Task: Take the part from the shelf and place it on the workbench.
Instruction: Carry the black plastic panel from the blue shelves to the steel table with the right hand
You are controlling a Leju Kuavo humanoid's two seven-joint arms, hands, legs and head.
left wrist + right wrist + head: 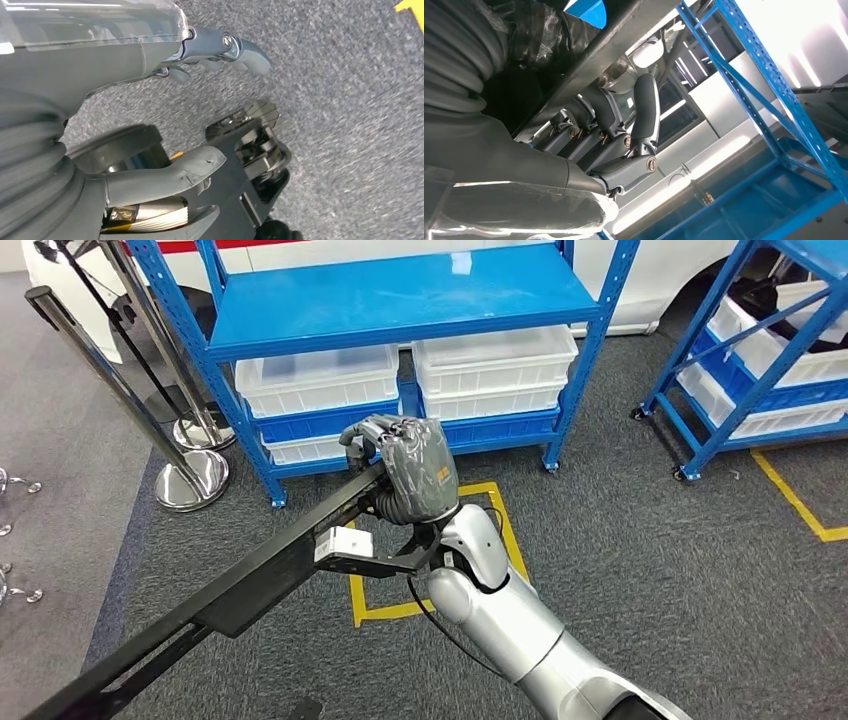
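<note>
The part is a long black metal bar [250, 575]. It runs from my right hand [412, 468] down toward the lower left of the head view. My right hand grips the bar's upper end, in front of the blue shelf [400, 295]. In the right wrist view the fingers [644, 115] wrap around the dark bar [614, 35]. My left hand [105, 65] hangs over grey carpet, its fingers [245, 49] and thumb [170, 174] apart with nothing between them.
White plastic bins [320, 380] [495, 365] sit on the shelf's lower levels. Steel stanchions [192, 480] stand at the left. A second blue rack [760, 350] stands at the right. Yellow tape [385, 612] marks a square on the carpet under my arm.
</note>
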